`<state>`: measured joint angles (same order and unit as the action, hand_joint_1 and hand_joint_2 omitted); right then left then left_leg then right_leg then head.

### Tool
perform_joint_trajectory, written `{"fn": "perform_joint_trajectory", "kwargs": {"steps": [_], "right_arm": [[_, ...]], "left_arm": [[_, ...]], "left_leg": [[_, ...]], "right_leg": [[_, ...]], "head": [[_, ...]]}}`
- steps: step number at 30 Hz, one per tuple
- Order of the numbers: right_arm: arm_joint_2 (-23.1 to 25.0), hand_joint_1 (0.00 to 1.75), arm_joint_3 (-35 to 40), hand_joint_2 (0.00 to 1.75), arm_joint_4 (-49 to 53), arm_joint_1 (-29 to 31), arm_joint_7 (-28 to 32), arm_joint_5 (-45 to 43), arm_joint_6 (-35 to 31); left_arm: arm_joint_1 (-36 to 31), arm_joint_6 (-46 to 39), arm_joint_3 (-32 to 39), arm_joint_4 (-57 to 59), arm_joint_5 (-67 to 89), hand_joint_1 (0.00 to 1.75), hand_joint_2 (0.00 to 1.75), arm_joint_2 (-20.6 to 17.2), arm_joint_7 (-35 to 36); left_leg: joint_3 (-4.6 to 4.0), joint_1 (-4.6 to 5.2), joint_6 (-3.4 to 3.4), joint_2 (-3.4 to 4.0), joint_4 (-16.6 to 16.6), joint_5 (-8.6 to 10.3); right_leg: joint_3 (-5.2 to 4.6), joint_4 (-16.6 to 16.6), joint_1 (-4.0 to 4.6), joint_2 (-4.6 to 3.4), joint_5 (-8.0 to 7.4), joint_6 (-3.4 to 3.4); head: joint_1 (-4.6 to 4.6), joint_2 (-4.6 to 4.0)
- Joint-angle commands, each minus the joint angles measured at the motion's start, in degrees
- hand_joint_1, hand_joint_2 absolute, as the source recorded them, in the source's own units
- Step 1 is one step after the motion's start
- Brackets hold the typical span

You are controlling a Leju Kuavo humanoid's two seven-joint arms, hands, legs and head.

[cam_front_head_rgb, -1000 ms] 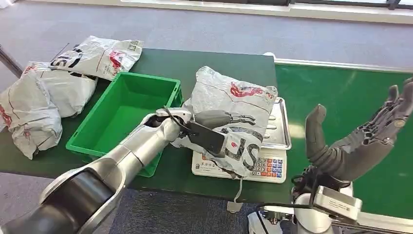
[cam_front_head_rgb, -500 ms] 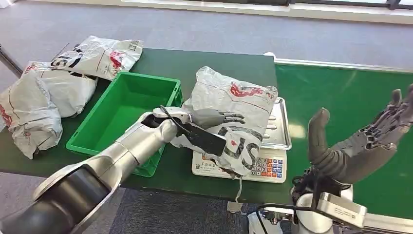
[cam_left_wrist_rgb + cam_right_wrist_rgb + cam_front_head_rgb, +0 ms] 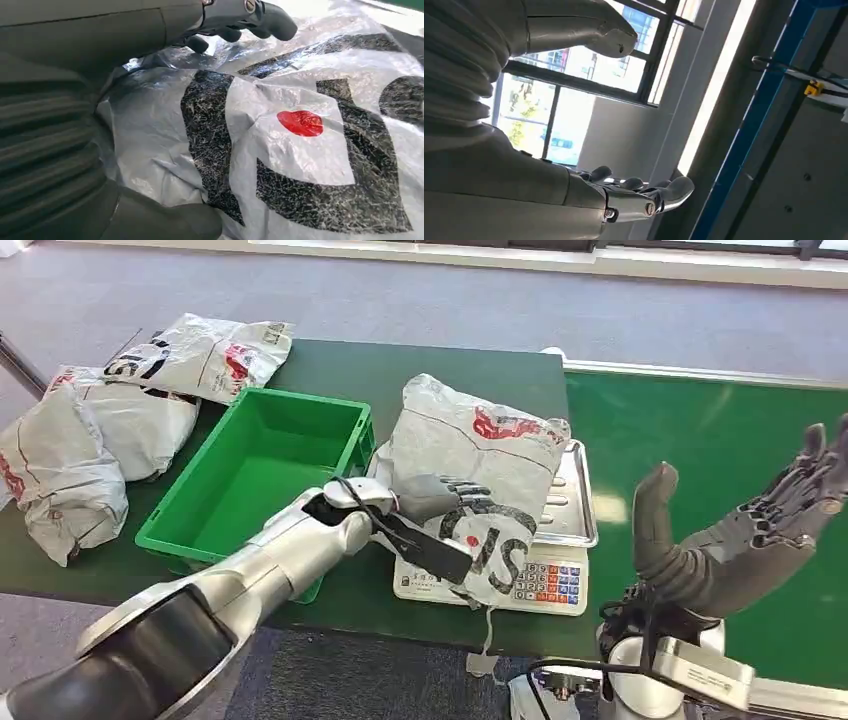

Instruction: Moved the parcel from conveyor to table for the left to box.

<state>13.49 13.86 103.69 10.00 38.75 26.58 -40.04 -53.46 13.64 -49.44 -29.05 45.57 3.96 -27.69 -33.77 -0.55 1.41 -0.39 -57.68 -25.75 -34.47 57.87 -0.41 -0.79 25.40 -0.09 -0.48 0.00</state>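
grey plastic mailer parcel (image 3: 480, 475) with red and black print, lying across a digital scale (image 3: 545, 570) on the dark green surface (image 3: 430, 370), just beside an empty green crate (image 3: 262, 472). left robot hand (image 3: 440, 502) laid on the parcel, thumb and fingers (image 3: 235, 20) against its film; firm grasp or mere contact cannot be told. right robot hand (image 3: 745, 525) raised above the green conveyor belt (image 3: 700, 430), fingers spread, holding nothing; three more mailer bags (image 3: 120, 420) at the surface's far left end.
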Motion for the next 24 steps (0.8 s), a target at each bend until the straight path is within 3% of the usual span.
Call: {"fn": "perform_joint_trajectory", "kwargs": {"steps": [1, 19, 24], "right_arm": [[-1.3, 0.00, -0.6, 1.75, -0.8, 0.8, -0.1, -0.1, 0.0], [-1.4, 0.00, -1.9, 1.75, -1.4, 0.5, 0.2, 0.3, 0.0], [-0.8, 0.00, -3.0, 1.75, -2.7, 0.7, 1.2, 0.0, 0.0]], "left_arm": [[-2.2, 1.2, -5.1, 5.8, 0.6, 1.75, 1.75, 0.7, -0.3], [-2.6, 0.3, -4.3, 5.9, 0.4, 1.75, 1.75, 1.2, -0.5], [-2.4, -3.5, -1.7, 3.6, -0.4, 1.75, 1.75, 0.1, -0.8]], "left_leg": [[0.04, 0.01, -0.06, 0.01, 0.1, 0.01], [0.04, -0.01, -0.04, 0.00, 0.0, 0.00], [0.07, -0.02, -0.04, 0.01, 0.0, 0.00]], "right_leg": [[0.06, -0.1, 0.00, 0.07, -0.02, 0.03], [0.06, -0.1, 0.02, 0.06, 0.00, 0.02], [0.09, -0.1, 0.03, 0.05, -0.02, 0.02]], "head": [[0.00, 0.00], [0.00, 0.00], [0.00, 0.00]]}}
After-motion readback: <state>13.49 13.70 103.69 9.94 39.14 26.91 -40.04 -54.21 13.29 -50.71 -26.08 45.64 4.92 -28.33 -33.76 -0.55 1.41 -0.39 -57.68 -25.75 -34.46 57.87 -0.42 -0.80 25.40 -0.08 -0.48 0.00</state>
